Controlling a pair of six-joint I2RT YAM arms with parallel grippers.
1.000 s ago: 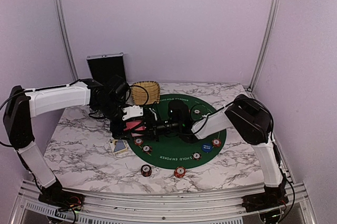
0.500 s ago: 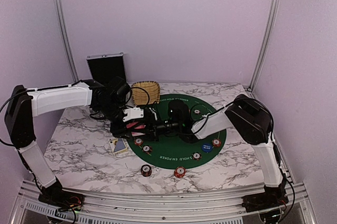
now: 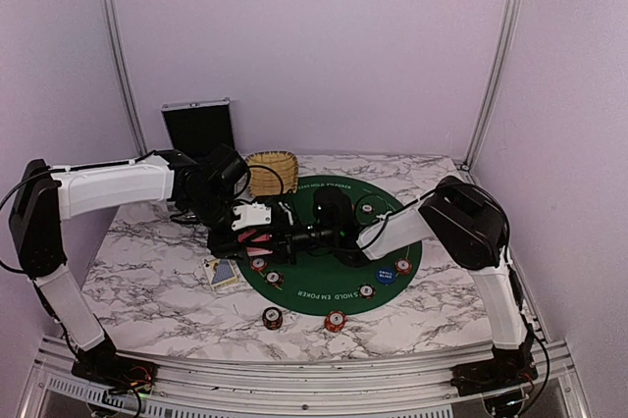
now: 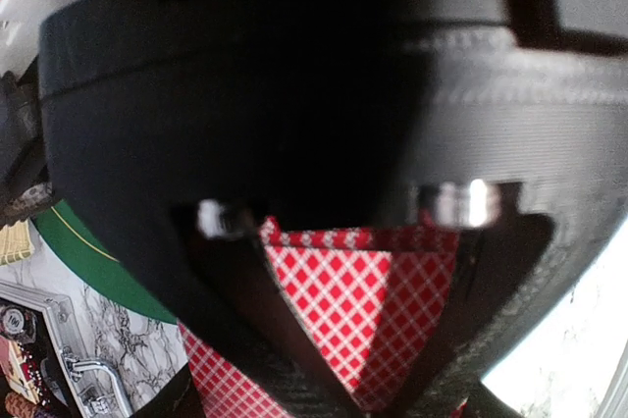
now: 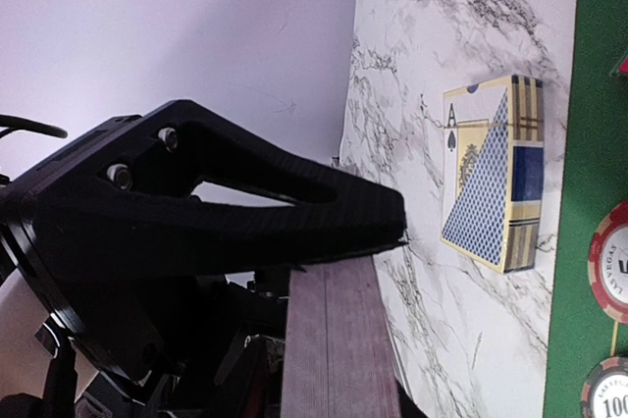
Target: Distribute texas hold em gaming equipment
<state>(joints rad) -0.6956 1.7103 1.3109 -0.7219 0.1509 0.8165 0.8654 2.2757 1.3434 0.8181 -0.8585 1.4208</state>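
One silver-edged black case (image 3: 199, 126) stands upright at the far left of the marble surface (image 3: 147, 281). The left end effector (image 3: 243, 227) is clamped on one stack of playing cards (image 3: 251, 236). Its wrist view shows their red-and-white checked backs (image 4: 363, 290) between dark fingers (image 4: 255, 339). The stack is held above the left rim of the mat.

Just nearer lies one card box (image 3: 223, 272), blue-patterned, printed with an "A" and a spade (image 5: 496, 173). One woven basket (image 3: 271, 172) sits behind.

The right end effector (image 3: 285, 237) reaches left to the stack. One finger (image 5: 294, 197) lies along the stack's edge (image 5: 334, 339), and the other is hidden, so I cannot tell whether it is gripping.

One round green mat (image 3: 314, 266) reads "HOLD EM POKER" along its near rim. Six red-and-white or black-and-white chips can be counted: four on the mat (image 3: 258, 264) and two on the marble nearer the arms (image 3: 272, 317). One chip (image 5: 608, 384) reads "100". One more round piece (image 3: 366, 208) near the far rim is too small to identify. One blue disc (image 3: 385, 275) lies at the right.
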